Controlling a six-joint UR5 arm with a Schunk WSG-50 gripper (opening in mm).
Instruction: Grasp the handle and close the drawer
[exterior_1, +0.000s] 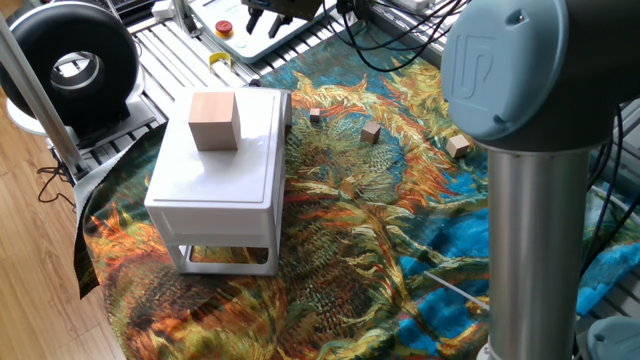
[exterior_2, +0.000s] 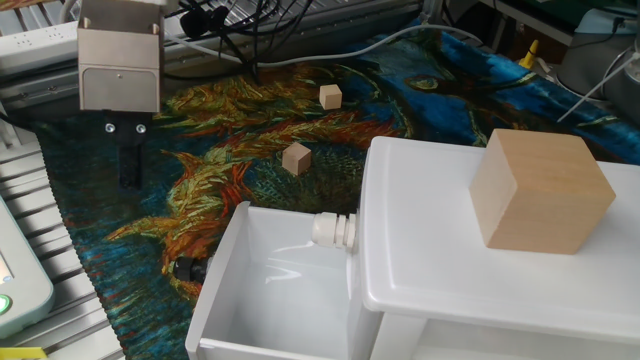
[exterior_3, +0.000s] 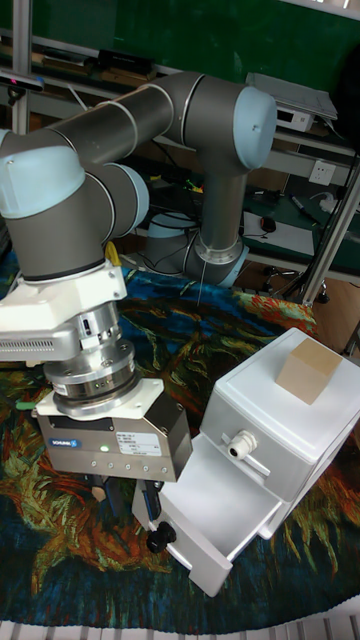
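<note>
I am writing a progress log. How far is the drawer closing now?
Nothing looks done: the drawer stands pulled out of the white cabinet. In hand: the gripper hangs over the cloth, beside the drawer, holding nothing. Left: reach the handle, grasp it, push the drawer in.

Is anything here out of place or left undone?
The white drawer hangs pulled out of its cabinet, empty. A wooden cube sits on the cabinet's top, and small blocks lie scattered on the cloth. The gripper hangs beside the drawer, touching nothing.
</note>
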